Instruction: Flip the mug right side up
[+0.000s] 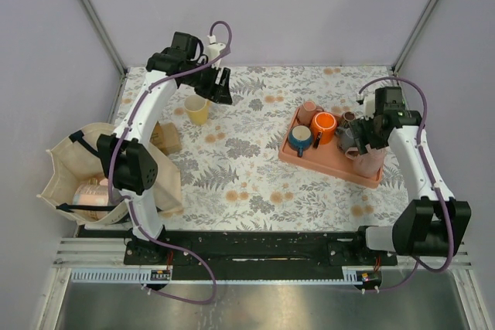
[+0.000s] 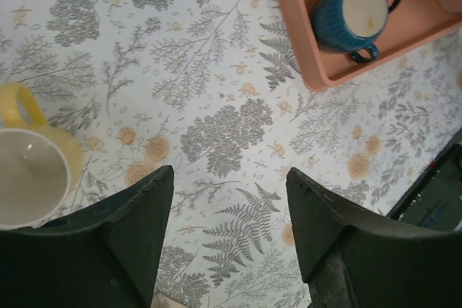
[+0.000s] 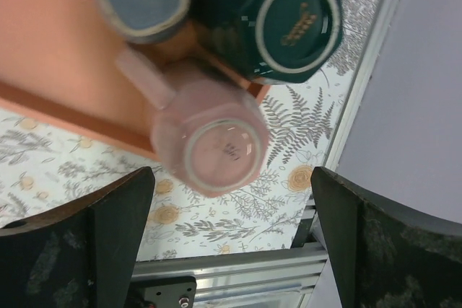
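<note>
A pale pink mug (image 3: 213, 146) stands upside down, base up, at the corner of the salmon tray (image 3: 50, 70); it also shows in the top view (image 1: 370, 160). A dark green mug (image 3: 296, 23) stands upside down beside it. My right gripper (image 3: 231, 232) hovers over the pink mug, open and empty, and also shows in the top view (image 1: 357, 138). A yellow mug (image 2: 29, 171) stands upright on the table at the far left (image 1: 197, 108). My left gripper (image 2: 227, 182) is open and empty just right of it, above the cloth.
The tray (image 1: 329, 164) also holds a blue mug (image 1: 300, 139), an orange mug (image 1: 325, 125) and a pink mug (image 1: 309, 111). A cloth bag (image 1: 85, 179) sits at the table's left edge. The table's metal rail (image 3: 238, 279) lies close below the pink mug.
</note>
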{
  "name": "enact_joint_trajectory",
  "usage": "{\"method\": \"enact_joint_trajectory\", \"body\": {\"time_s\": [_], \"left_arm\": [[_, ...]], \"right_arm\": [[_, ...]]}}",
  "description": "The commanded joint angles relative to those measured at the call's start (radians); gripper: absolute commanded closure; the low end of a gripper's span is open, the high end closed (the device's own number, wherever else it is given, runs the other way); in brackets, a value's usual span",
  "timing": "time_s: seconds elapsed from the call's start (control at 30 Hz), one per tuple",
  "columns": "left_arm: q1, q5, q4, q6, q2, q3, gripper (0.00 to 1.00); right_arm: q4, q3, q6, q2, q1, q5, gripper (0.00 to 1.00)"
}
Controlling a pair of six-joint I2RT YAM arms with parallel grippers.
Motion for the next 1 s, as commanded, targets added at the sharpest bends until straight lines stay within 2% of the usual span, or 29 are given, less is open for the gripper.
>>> {"method": "enact_joint_trajectory", "body": {"time_s": [0.0, 0.23, 0.43, 0.73, 0.87, 0.97], "left_arm": [[-0.006, 0.172, 0.031, 0.013, -0.079, -0.017, 0.33], [-0.026, 0.213, 0.088, 0.029, -0.122, -0.062, 0.33], [-0.075, 0.226, 0.129, 0.075, -0.145, -0.113, 0.34], [-0.138, 0.21, 0.211, 0.111, -0.182, -0.174, 0.35], [-0.164, 0.301, 0.26, 0.162, -0.198, -0.225, 0.34], [-0.185, 0.367, 0.342, 0.141, -0.211, -0.318, 0.34]], "right_arm": [[0.05, 0.064, 0.018, 0.074, -0.071, 0.026, 0.01], [0.03, 0.062, 0.031, 0.142, -0.08, -0.071, 0.01], [-0.013, 0.073, 0.047, 0.171, -0.08, -0.163, 0.06], [-0.042, 0.021, 0.061, 0.165, -0.079, -0.283, 0.24], [-0.045, 0.018, 0.056, 0.171, -0.079, -0.287, 0.16], [-0.059, 0.001, 0.022, 0.167, -0.079, -0.292, 0.14]]}}
